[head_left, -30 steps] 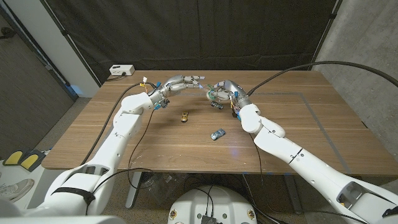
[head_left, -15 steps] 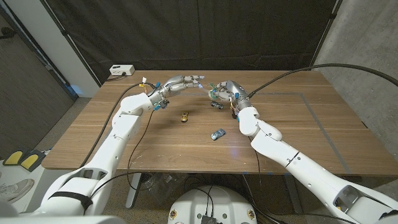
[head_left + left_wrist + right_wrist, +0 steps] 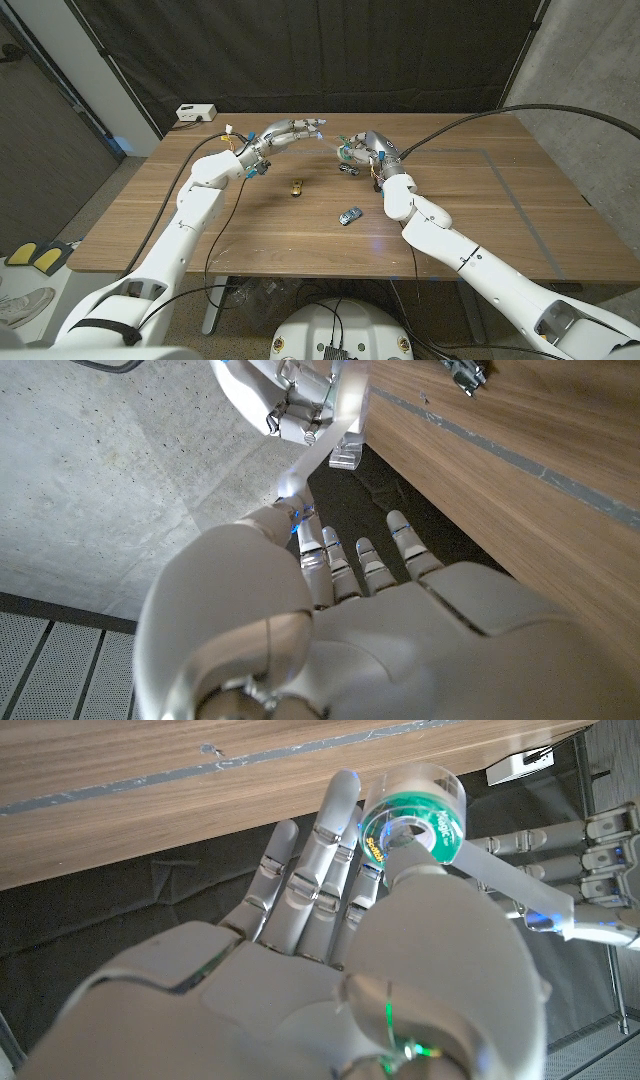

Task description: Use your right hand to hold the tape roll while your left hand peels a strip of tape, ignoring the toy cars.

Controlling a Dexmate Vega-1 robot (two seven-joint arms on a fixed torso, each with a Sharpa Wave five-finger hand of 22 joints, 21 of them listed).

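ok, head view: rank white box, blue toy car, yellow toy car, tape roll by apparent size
1. white box, at the far left table edge
2. blue toy car
3. yellow toy car
Tape roll: mostly hidden in the right robot hand, so unranked.

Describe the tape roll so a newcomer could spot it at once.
Look above the far middle of the wooden table, where the two hands meet. The right hand holds the tape roll, a clear ring with a green core. Unlike the toy cars, it is held up, a strip running to the left hand.
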